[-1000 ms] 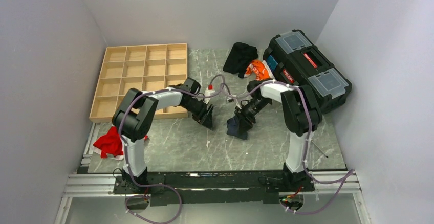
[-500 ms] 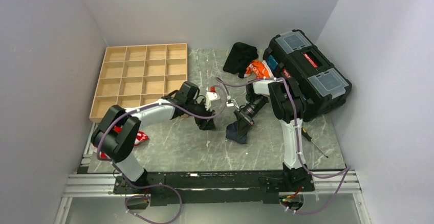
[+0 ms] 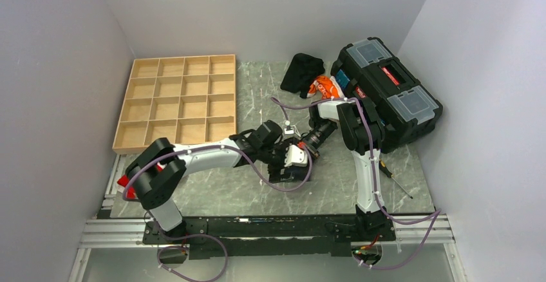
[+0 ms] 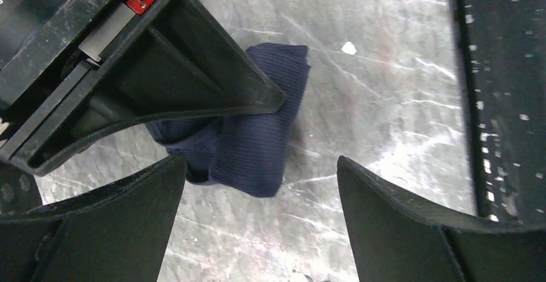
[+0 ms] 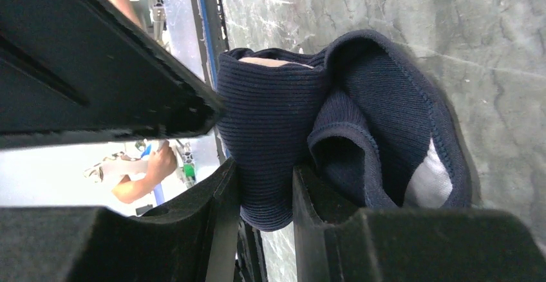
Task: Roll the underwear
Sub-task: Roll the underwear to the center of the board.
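The navy ribbed underwear (image 4: 254, 134) lies bunched on the marble table. My right gripper (image 5: 265, 174) is shut on a fold of the underwear (image 5: 283, 121), with cloth squeezed between its fingers. My left gripper (image 4: 261, 169) is open and empty, low over the table, with the underwear's near end just in front of its jaws. The right gripper's finger (image 4: 174, 56) lies across the cloth in the left wrist view. In the top view the left gripper (image 3: 291, 166) and right gripper (image 3: 308, 148) meet at the table's middle and hide most of the underwear.
A wooden compartment tray (image 3: 177, 102) sits at the back left. A black toolbox (image 3: 386, 89) stands at the back right, with a black cloth (image 3: 302, 73) and an orange item (image 3: 324, 87) beside it. A red cloth (image 3: 123, 184) lies at the left edge. A screwdriver (image 3: 394, 180) lies at the right.
My left arm has swung right, from beside the tray to the underwear, and its gripper now sits over it. The right gripper has stayed on the cloth.
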